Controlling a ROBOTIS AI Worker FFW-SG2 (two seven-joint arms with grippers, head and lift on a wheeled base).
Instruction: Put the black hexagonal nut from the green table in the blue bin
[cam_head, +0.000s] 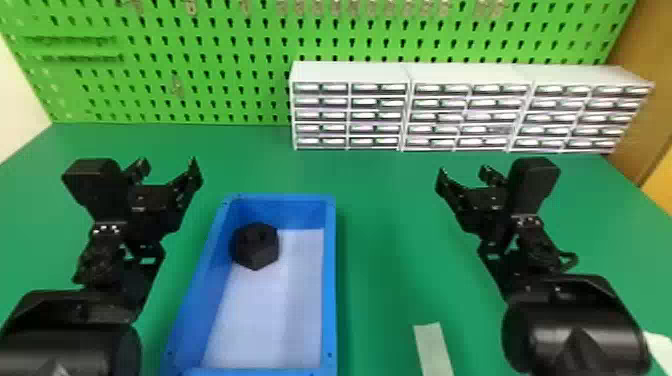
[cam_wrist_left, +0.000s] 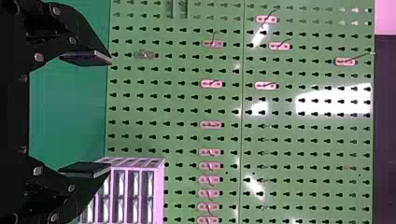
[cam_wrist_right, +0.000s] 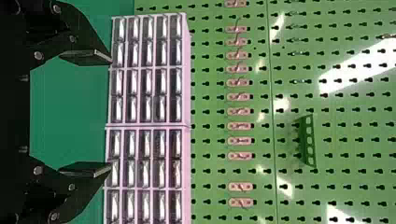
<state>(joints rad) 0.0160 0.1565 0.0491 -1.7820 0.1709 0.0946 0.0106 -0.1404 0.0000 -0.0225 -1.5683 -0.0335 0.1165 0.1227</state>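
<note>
ok so the black hexagonal nut (cam_head: 256, 246) sits inside the blue bin (cam_head: 329, 280) around 11 o'clock, corner toward 6; left end effector (cam_head: 168, 168) and right end effector (cam_head: 463, 175) spread wide

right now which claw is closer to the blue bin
The left claw, a little way left of the blue bin; the right claw is farther off, across a wider stretch of green table.

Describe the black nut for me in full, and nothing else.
The nut is a chunky, matte black hexagonal block, its material unclear. It sits inside the blue bin, near the far left corner, on the pale floor, one edge turned toward the robot. Its hole can't be made out clearly. No gripper touches it.
</note>
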